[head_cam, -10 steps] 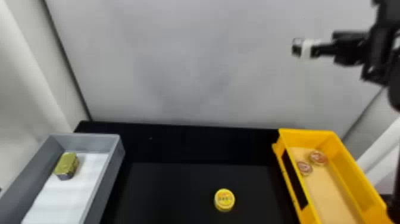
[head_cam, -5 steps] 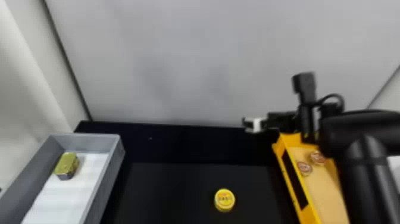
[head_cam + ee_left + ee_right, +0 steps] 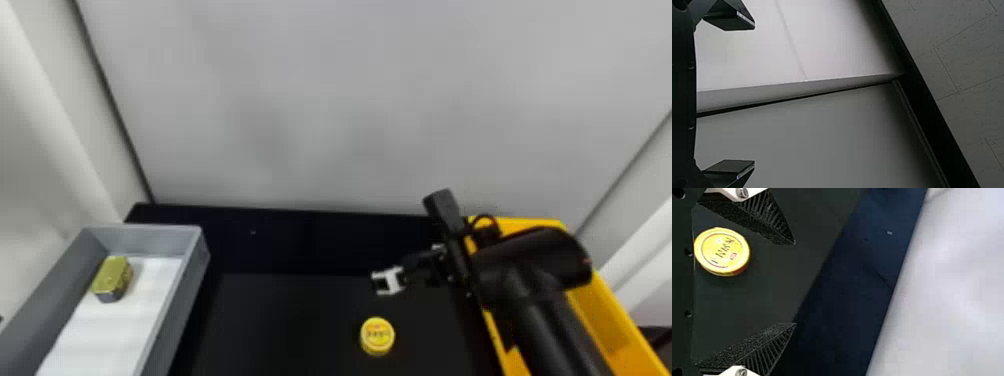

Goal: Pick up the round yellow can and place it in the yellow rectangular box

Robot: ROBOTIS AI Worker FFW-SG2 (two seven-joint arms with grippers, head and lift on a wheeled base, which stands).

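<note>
The round yellow can (image 3: 377, 336) lies flat on the black table. My right gripper (image 3: 382, 284) hangs above the table, a little behind the can. In the right wrist view, the right gripper (image 3: 795, 284) is open with its fingers wide apart, and the can (image 3: 722, 251) shows beyond them, apart from both. The yellow rectangular box (image 3: 612, 314) stands at the right, partly covered by my right arm. My left gripper (image 3: 754, 96) is open and faces a pale wall in the left wrist view.
A grey box (image 3: 199, 266) with a white lining (image 3: 117, 320) stands at the left, holding a gold-green tin (image 3: 112, 278). A white wall (image 3: 320, 110) rises behind the black table (image 3: 280, 320). The right forearm hangs over the yellow box.
From the upper right, my right arm has swung left and down over the yellow box, bringing its gripper near the can. The can and both boxes have stayed in place.
</note>
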